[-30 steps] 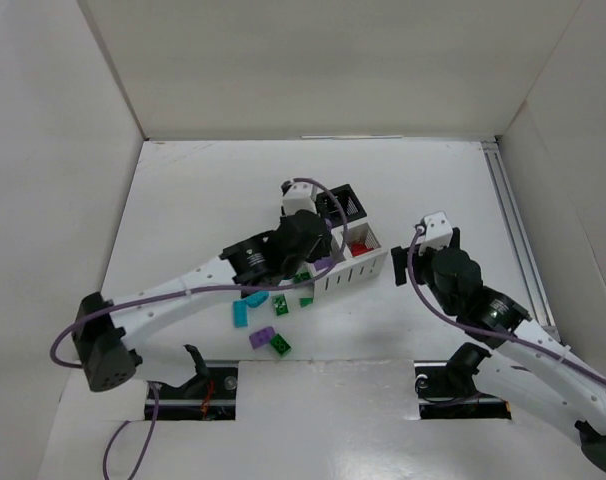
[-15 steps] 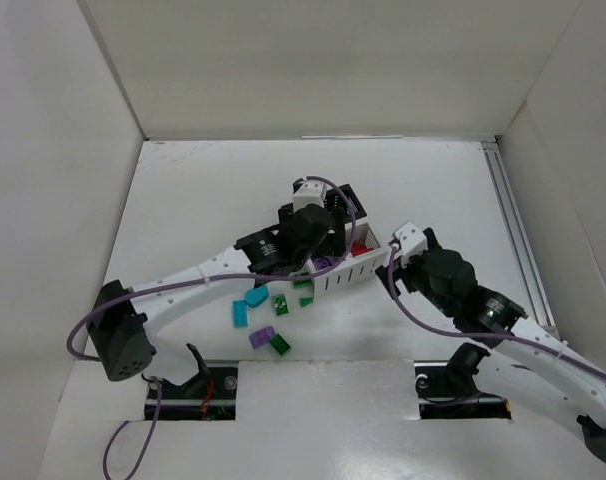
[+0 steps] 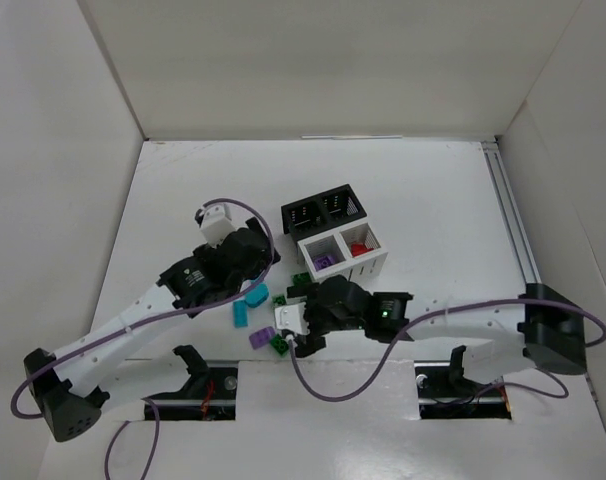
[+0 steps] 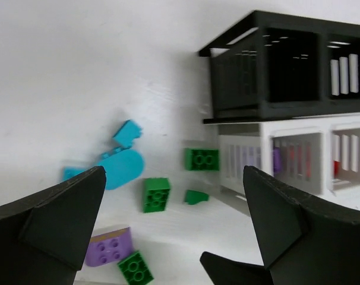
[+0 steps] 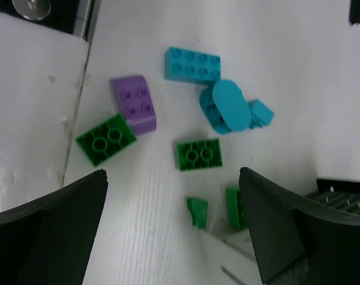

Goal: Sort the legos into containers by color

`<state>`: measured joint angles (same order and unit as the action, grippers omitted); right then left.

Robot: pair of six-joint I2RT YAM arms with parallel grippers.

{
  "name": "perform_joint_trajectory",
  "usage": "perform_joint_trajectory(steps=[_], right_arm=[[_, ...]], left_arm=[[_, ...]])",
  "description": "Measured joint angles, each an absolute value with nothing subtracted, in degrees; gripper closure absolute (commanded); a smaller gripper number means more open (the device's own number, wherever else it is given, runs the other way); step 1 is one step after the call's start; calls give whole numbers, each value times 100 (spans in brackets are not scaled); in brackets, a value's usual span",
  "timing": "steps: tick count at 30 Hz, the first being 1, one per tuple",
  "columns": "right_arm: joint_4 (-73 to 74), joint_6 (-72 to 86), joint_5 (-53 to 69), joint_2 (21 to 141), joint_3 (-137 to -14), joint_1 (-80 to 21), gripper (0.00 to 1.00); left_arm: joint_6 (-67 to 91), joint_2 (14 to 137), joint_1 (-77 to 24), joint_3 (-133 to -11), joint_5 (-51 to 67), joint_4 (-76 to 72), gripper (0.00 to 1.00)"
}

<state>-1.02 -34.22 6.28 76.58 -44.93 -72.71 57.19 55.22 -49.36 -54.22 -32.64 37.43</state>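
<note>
Sorting is partly done, as I judge it. In the top view the white bin [image 3: 368,268] stands near the middle of the frame, with purple bricks [image 3: 323,263] in its left cell and red bricks [image 3: 360,248] in its right cell. The black bin [image 3: 323,210] touches it on the upper side. Its two cells are dark, and I cannot tell if anything lies inside.

Other pieces lie loose on the desk [image 3: 183,200], to the lower left of the bins. The right wrist view shows a long teal brick [image 5: 192,64], a round teal piece [image 5: 226,107] with a small teal one touching it, one purple brick [image 5: 134,104] and four green bricks [image 5: 199,154]. Two of the green ones are just beside the white wall. So teal and green seem not yet sorted, and one purple remains.

The left end effector [image 4: 174,178] is released, its fingers wide apart with nothing between them, and it hangs to the left of the bins. The right end effector [image 5: 172,173] is also released and empty, above the loose pieces.
</note>
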Motion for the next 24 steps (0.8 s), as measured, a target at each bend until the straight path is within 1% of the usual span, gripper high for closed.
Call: perform_joint_trajectory(steps=[2,4,9,10,13,14,19,21,24], right_arm=[[-270,-3575,779,8143,-4757,-7325,4],[-449,-3695,982,8628,-5083,-7376,8],[-768,-3839,1455,9620,-5754,-7419,12],[-814,-3841,1538,9749,-5808,-7428,15],[-823,-3837,1767,10014,-5835,-7428,19],[-827,-3835,1857,10103,-5837,-7430,23],[-821,-3769,2056,10586,-5846,-7430,24],[-819,-3741,2034,10726,-5846,-7430,27],[-843,-3638,1964,10801,-5948,-7435,27]], left_arm=[[6038,5382,-4869,-5214,-3332,4018,0],[6292,5238,-4862,-4987,-3350,4200,0],[6571,4908,-4836,-4722,-3339,4438,0],[6600,4849,-4829,-4720,-3336,4442,0],[6657,4646,-4827,-4654,-3330,4438,0],[6667,4582,-4827,-4613,-3323,4440,0],[6751,4421,-4827,-4453,-3299,4466,0],[6777,4375,-4827,-4447,-3299,4477,0],[6803,4292,-4825,-4442,-3299,4480,0]])
